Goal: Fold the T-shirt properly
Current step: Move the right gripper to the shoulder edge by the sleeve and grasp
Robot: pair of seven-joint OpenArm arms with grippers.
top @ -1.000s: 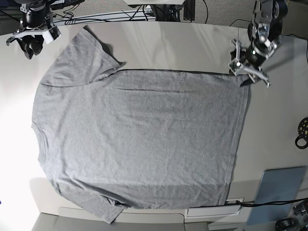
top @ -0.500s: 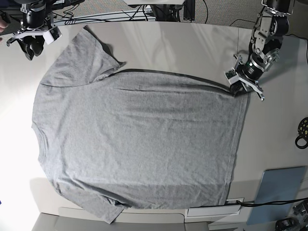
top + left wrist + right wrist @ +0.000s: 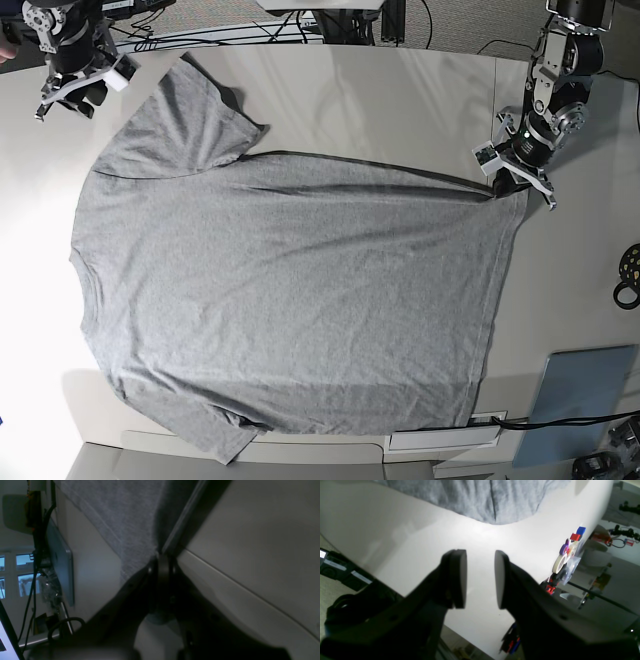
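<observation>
Left gripper [image 3: 503,180] clamped on T-shirt [image 3: 290,300] hem corner; right gripper [image 3: 477,578] half open, empty. No fold made, all folding left.

Left wrist view dim; base view glare left, fisheye edges.

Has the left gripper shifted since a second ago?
Yes. In the base view the left gripper has dropped toward the table, closing on the T-shirt corner.

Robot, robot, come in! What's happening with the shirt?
Left gripper shut on grey cotton T-shirt corner. Right gripper open, empty. Shirt flat on table. Nothing blocking.
</observation>
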